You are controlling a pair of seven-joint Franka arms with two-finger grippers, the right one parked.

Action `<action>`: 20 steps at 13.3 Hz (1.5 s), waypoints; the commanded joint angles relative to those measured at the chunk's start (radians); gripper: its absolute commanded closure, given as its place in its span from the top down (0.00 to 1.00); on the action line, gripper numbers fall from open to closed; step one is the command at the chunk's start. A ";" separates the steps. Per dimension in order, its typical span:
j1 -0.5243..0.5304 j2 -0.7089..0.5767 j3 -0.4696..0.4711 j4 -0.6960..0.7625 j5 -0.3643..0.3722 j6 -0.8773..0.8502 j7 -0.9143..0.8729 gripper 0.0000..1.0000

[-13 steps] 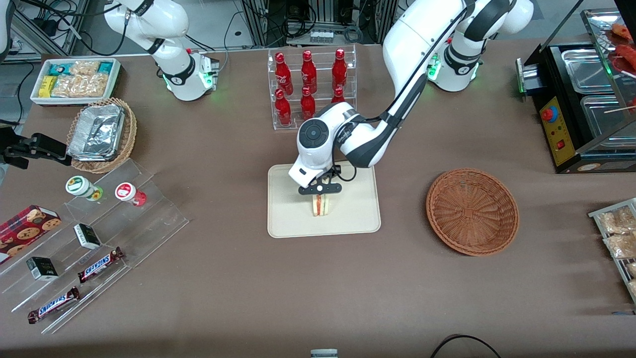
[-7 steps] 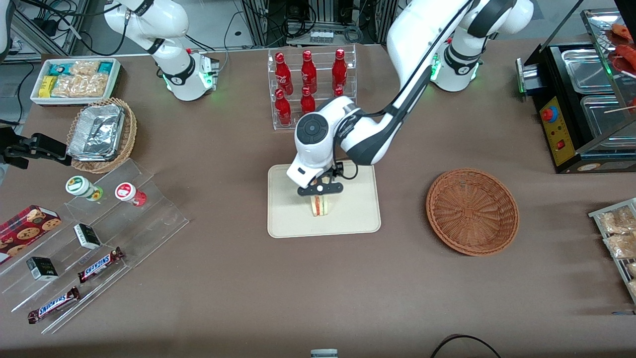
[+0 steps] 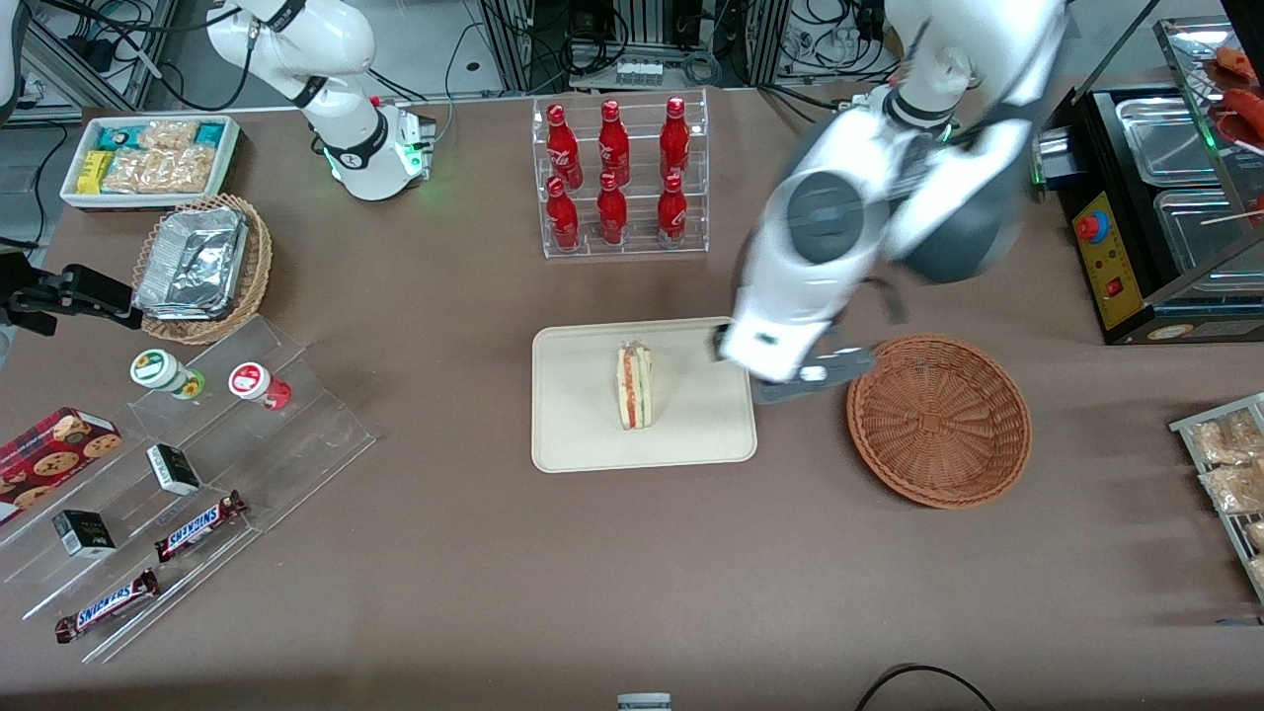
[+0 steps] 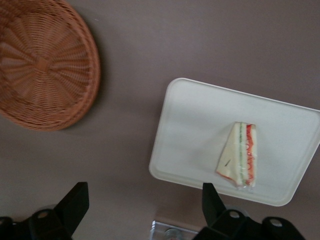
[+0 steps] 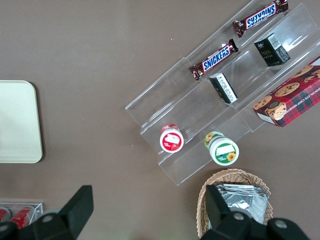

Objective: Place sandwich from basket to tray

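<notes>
brown table (image 3: 474, 553): sandwich (image 3: 633, 385) on tray (image 3: 578, 434), open hand (image 3: 790, 380) apart.

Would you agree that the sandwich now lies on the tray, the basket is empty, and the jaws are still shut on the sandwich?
Not quite. The left wrist view shows the gripper open, jaws spread, above the table, clear of the sandwich. The sandwich lies on the tray; the basket is empty.

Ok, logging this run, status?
Gripper open, empty, above table between tray and basket. Sandwich lying on tray. Basket empty. Nothing in the way.
</notes>
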 commanded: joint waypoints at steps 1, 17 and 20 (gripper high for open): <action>0.124 -0.122 -0.011 -0.043 -0.025 -0.111 0.128 1.00; 0.359 -0.370 0.082 -0.197 -0.019 -0.201 0.659 1.00; 0.335 -0.331 0.130 -0.144 -0.021 -0.207 0.661 1.00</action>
